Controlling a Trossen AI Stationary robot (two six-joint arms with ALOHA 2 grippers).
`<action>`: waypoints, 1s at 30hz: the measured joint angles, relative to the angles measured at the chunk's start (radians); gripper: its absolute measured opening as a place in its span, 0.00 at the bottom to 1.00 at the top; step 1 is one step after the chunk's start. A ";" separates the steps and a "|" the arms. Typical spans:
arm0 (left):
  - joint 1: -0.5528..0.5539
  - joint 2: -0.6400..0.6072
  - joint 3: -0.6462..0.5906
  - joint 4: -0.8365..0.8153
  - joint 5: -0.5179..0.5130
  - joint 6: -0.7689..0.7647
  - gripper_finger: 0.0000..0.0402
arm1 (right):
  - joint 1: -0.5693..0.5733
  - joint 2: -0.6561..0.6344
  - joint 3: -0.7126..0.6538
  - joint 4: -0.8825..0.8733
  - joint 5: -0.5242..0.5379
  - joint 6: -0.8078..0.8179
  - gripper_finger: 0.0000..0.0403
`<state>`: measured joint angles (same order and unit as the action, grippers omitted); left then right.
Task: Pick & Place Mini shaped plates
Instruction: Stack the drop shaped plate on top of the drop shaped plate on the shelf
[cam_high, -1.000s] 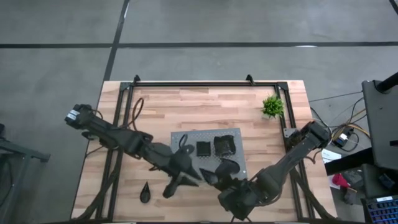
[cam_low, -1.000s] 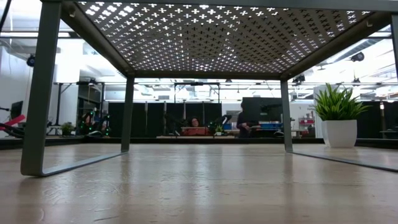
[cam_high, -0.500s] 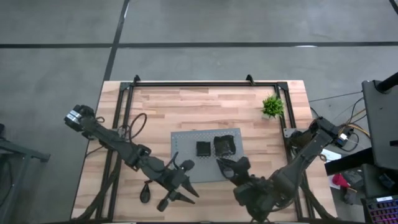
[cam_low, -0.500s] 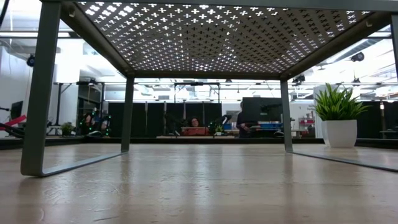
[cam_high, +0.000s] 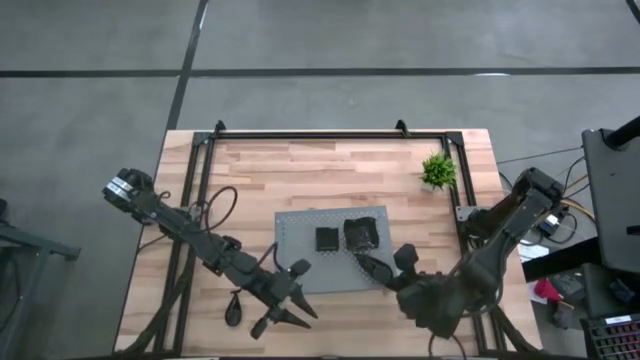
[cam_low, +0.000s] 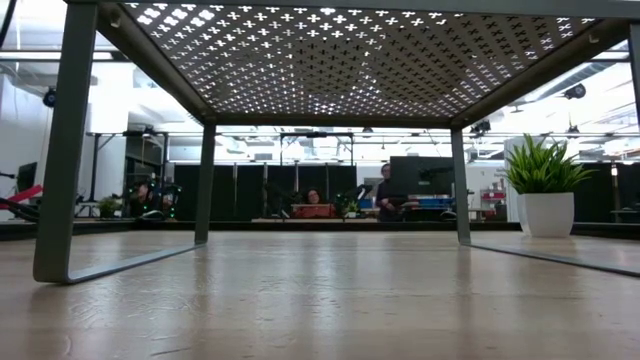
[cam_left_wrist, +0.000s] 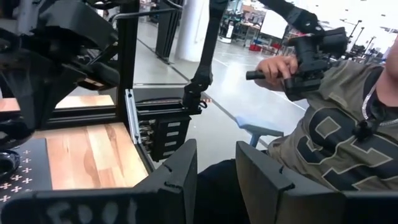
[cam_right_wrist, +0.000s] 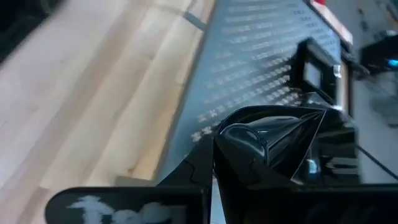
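Black against the pale wood, the right gripper (cam_high: 383, 262) hangs over the near right corner of the grey perforated board (cam_high: 300, 232), its arm folded back on itself from the table's right edge. It pinches a teardrop plate (cam_right_wrist: 267, 140); the right wrist view shows the glossy dish clamped between the fingers (cam_right_wrist: 202, 165), its point out towards the board.

The left arm reaches in a long diagonal from the table's left side, and the left gripper (cam_high: 283, 315) hangs high near the front edge, just off the board's near left corner. Its two fingers (cam_left_wrist: 177, 180) stand apart with nothing between them.

Two more plates rest on the board: a square plate (cam_high: 326, 238) near the middle and a wavy-edged plate (cam_high: 360, 232) just beside it to the right, close to the right gripper. Another teardrop plate (cam_high: 234, 310) lies on the bare wooden table (cam_high: 330, 170) near the front, to the left of the left gripper.

A small green potted plant (cam_high: 438, 171) stands at the far right of the table, well apart from both arms. Past the left gripper, a person (cam_left_wrist: 336, 143) in a grey printed shirt holds a dark device just off the table.
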<state>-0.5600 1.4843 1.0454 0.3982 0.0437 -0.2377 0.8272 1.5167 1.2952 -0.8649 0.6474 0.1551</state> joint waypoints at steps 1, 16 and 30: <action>-0.002 -0.001 -0.001 0.003 0.000 0.000 0.26 | 0.000 -0.011 -0.018 0.023 -0.011 -0.009 0.02; -0.012 -0.002 -0.004 0.014 0.000 0.000 0.26 | -0.019 -0.049 -0.134 0.147 -0.027 -0.140 0.02; -0.013 -0.002 -0.003 0.014 0.016 -0.004 0.26 | -0.056 -0.044 -0.147 0.201 -0.017 -0.163 0.08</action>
<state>-0.5726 1.4826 1.0420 0.4118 0.0594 -0.2417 0.7716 1.4731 1.1480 -0.6636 0.6308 -0.0074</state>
